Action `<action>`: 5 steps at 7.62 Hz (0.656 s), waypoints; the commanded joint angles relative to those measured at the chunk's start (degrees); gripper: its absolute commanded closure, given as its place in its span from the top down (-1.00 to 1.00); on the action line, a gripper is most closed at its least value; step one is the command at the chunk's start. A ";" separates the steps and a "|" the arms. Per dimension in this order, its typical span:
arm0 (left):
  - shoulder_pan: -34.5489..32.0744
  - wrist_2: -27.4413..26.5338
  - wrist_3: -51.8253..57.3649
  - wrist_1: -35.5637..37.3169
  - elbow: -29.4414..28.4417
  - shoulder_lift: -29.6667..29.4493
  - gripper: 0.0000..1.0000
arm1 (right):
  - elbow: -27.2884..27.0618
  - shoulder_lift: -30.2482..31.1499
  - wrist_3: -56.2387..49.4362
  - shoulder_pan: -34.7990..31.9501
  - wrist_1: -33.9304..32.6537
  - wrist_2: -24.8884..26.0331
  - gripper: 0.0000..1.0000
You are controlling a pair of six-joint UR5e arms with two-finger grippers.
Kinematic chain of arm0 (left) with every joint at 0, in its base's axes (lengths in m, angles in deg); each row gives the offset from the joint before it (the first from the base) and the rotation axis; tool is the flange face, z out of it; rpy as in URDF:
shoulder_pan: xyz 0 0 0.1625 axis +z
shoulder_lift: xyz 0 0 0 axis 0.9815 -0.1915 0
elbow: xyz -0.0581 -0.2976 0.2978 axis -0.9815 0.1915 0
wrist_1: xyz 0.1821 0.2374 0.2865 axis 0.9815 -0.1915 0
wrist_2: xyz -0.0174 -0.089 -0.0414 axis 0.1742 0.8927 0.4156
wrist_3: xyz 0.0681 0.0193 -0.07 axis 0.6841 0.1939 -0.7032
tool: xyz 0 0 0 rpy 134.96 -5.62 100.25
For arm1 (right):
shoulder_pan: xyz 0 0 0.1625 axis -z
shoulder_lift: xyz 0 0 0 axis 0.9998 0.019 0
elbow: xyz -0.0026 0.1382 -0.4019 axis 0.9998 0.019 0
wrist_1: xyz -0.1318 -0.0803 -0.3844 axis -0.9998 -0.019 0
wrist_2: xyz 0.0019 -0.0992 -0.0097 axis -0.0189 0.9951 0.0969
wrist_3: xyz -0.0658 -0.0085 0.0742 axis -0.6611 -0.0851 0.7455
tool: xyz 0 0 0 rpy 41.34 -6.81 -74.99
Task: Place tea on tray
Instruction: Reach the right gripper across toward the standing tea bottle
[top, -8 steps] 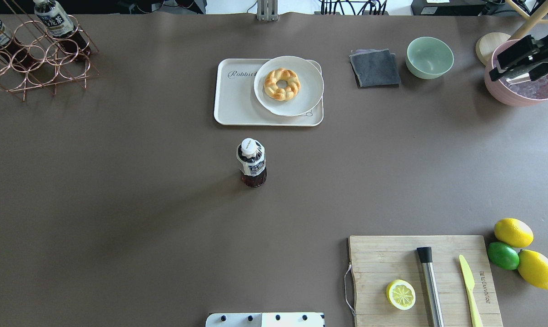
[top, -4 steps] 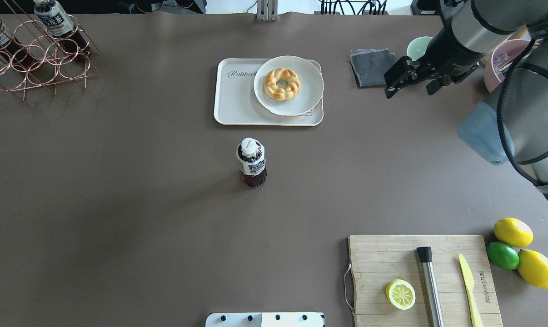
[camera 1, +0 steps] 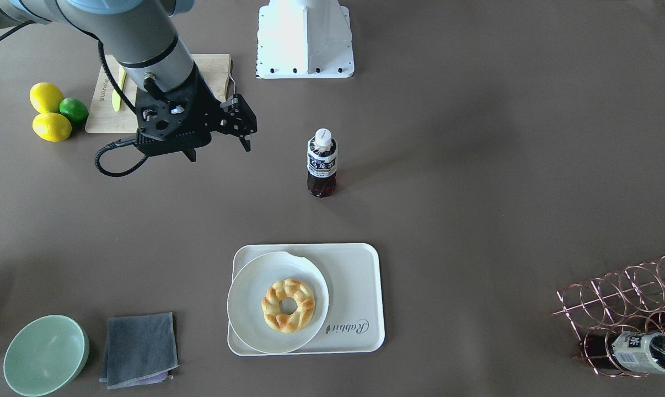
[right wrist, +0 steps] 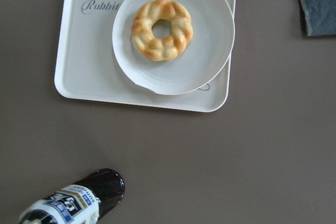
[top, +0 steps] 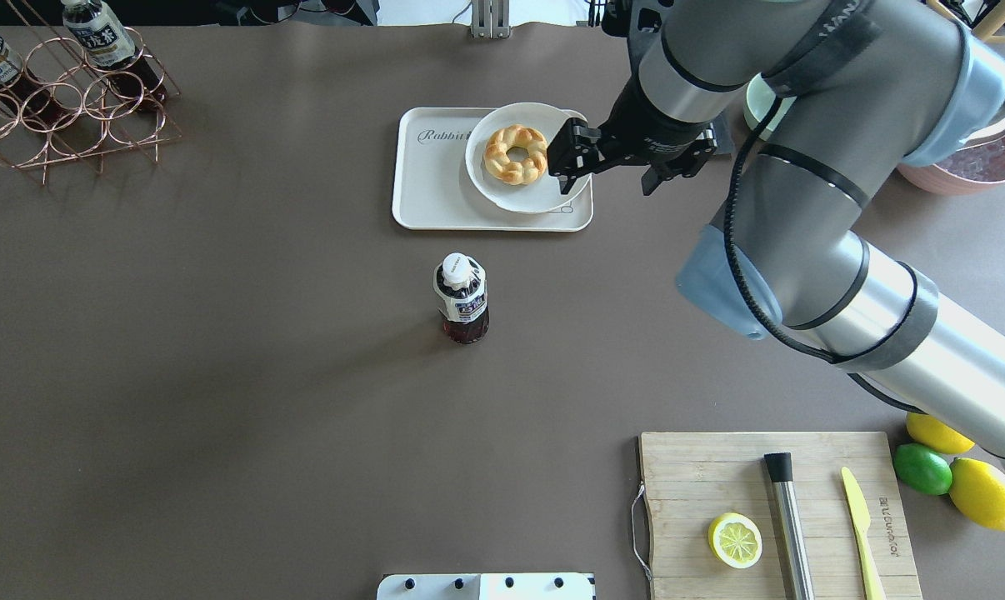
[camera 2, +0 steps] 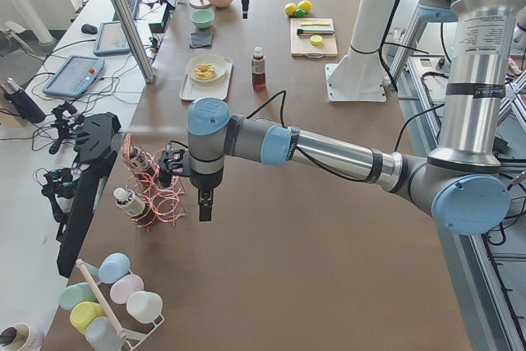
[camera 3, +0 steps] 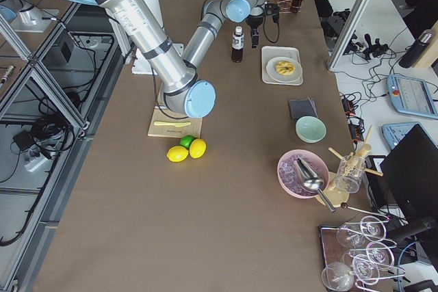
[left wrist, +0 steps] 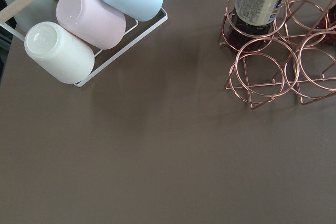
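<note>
Tea [top: 461, 300] stands untouched while right hand [top: 567, 158] has swung toward tray [top: 419, 183].

The right arm [top: 802, 208] was extended forward, the right gripper [top: 559, 167] held with fingers spread; the left gripper [camera 2: 204, 207] was pointed downward.

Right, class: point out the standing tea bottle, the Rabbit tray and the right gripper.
tea bottle [top: 462, 303], overhead view, on its label.
tray [top: 432, 179], overhead view, on its bare left floor.
right gripper [top: 559, 172], overhead view, between its fingertips.
</note>
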 commanded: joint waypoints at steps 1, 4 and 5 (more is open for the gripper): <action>-0.07 -0.27 2.55 1.12 -0.33 -0.32 0.96 | 7.29 -9.66 7.25 5.29 -0.21 4.84 1.00; -1.13 0.35 11.36 1.39 -5.51 -0.15 0.96 | 8.81 -12.50 11.20 8.90 -0.56 8.53 1.00; -1.13 0.35 11.36 1.91 -5.69 -0.15 0.96 | 9.16 -13.55 12.35 10.13 -1.08 9.16 1.00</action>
